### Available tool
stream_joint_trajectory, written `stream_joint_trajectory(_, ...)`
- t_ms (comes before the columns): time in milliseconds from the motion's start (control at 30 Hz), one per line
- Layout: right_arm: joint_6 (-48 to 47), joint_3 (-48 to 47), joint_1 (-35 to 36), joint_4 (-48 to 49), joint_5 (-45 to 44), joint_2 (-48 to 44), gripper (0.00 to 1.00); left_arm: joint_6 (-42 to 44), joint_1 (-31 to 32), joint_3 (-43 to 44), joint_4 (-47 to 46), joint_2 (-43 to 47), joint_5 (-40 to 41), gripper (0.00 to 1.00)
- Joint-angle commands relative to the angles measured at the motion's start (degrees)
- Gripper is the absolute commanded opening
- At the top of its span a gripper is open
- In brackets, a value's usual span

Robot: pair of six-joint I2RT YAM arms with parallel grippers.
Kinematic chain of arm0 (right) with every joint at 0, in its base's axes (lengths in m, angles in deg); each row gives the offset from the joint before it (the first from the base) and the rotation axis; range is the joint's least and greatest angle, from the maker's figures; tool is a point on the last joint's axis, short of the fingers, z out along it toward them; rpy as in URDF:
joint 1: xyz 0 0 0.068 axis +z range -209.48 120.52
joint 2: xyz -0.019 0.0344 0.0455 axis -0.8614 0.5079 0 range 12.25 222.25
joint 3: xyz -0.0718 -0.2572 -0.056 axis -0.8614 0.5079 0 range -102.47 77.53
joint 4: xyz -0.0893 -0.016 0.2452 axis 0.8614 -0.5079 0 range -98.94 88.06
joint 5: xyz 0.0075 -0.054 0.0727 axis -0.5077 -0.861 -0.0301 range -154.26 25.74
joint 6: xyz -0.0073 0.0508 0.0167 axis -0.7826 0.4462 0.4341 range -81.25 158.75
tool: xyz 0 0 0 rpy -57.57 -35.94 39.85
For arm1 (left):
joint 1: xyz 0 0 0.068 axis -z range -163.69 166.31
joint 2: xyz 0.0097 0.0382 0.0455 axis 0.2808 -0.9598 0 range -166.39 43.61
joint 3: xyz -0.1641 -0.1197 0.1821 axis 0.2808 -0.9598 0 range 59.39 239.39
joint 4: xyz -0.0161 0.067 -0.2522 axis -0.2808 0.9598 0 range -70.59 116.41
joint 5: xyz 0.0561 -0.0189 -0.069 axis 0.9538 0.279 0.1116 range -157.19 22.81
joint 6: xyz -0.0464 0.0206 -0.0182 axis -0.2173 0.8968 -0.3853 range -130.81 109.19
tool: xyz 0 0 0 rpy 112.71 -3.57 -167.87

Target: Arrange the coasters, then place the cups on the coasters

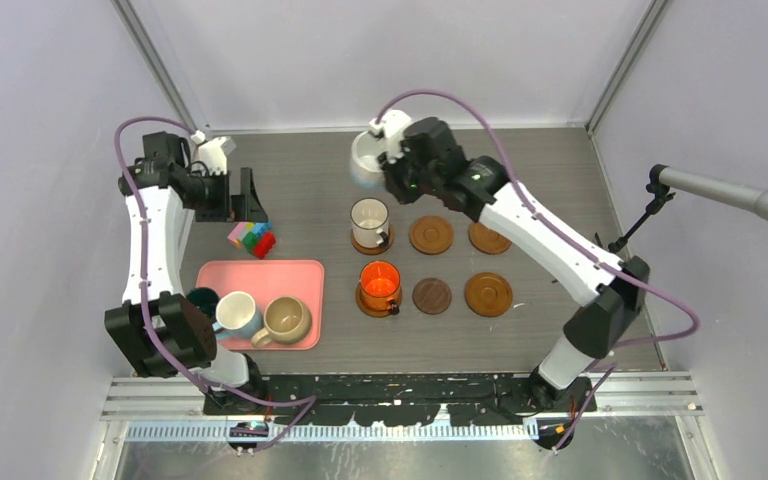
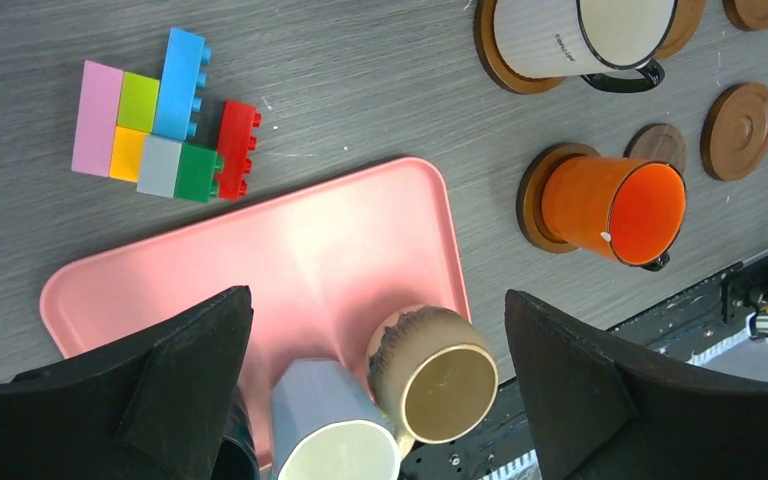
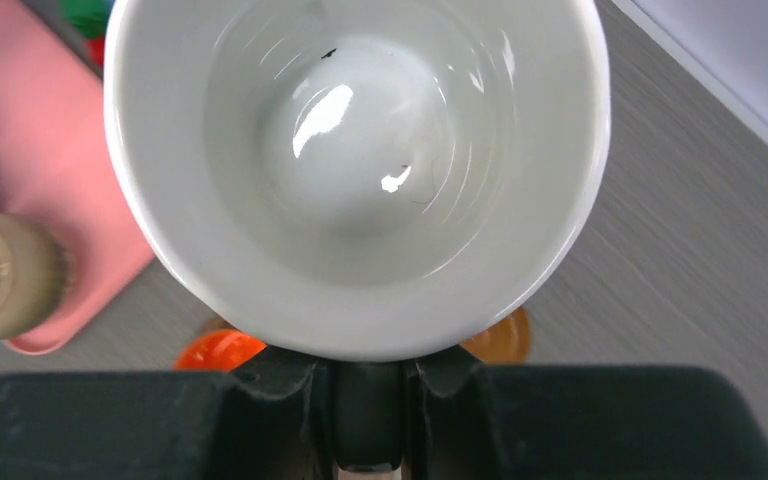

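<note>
My right gripper (image 1: 385, 165) is shut on the handle of a white cup (image 1: 366, 160) and holds it above the far middle of the table. In the right wrist view that cup (image 3: 360, 150) fills the frame above the gripper (image 3: 370, 385). Six coasters lie in two rows. A black-rimmed white cup (image 1: 369, 218) stands on one coaster (image 1: 371, 243) and an orange cup (image 1: 380, 282) on another (image 1: 364, 303). Bare are three orange-brown coasters (image 1: 431, 234) (image 1: 489, 238) (image 1: 488, 293) and a darker, smaller coaster (image 1: 432, 295). My left gripper (image 1: 250, 195) hangs open beyond the pink tray (image 2: 290, 240).
The pink tray (image 1: 260, 275) holds a dark green cup (image 1: 203, 300), a light blue cup (image 1: 237, 314) and a tan cup (image 1: 285, 320). Colourful toy blocks (image 1: 252, 238) lie just beyond the tray. A microphone on a stand (image 1: 730, 190) reaches in from the right.
</note>
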State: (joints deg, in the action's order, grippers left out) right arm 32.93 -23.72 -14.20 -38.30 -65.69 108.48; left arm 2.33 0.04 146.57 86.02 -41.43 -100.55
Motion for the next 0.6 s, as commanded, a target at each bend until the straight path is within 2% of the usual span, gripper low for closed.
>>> stream_joint_trajectory(0, 4.52, 5.75, -4.98, 0.01, -8.50, -9.36, 0.00, -3.27, 2.04, -0.43, -5.51, 2.51, 3.38, 1.00)
stream_joint_trajectory(67, 5.71, 9.88, -6.91, -0.71, -11.61, -12.23, 0.00, -5.09, 2.21, -0.47, -7.20, 2.93, 3.38, 1.00)
stream_joint_trajectory(267, 2.86, 24.81, -9.56, 3.10, -8.11, -19.34, 0.00, -7.70, 2.28, -2.11, -11.96, 5.85, 3.99, 1.00)
stream_joint_trajectory(567, 1.28, 29.77, -12.12, 6.30, -6.74, -14.59, 0.00, -1.94, 2.23, -2.97, -10.94, 8.38, 6.01, 1.00)
